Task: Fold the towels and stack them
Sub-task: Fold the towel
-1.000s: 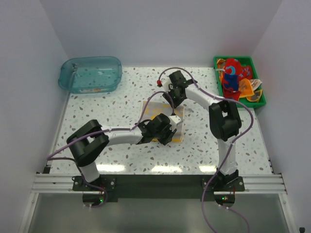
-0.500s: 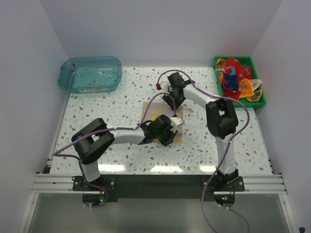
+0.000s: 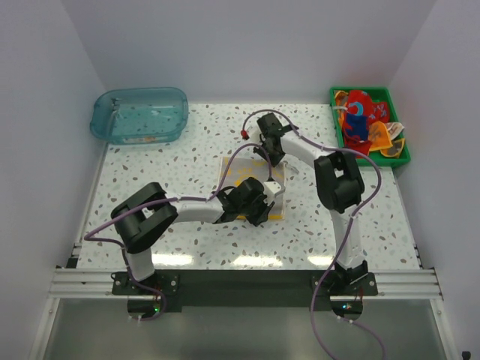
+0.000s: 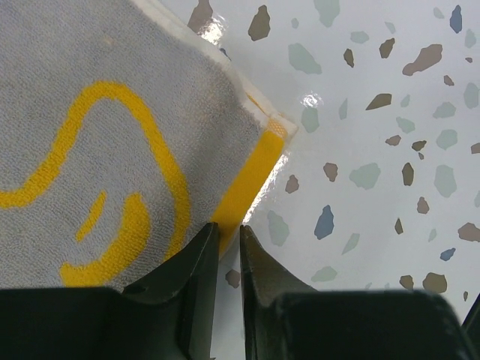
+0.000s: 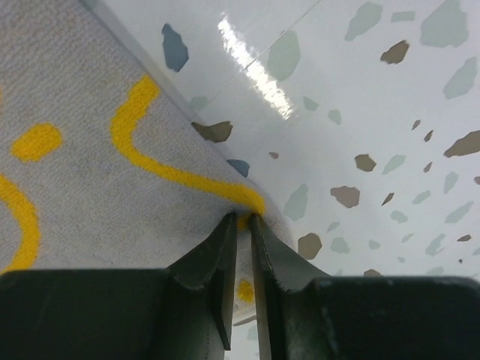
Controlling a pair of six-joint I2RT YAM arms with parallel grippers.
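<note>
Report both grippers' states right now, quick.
Left gripper: slightly open, at the yellow-trimmed edge of the cream square cloth towel with yellow printed lines.
Right gripper: closed on the far edge of that towel.

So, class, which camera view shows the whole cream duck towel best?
Top external: the towel lies flat mid-table, its outline traceable though the left arm and right arm cover parts. Each wrist view shows only one corner, close up.
</note>
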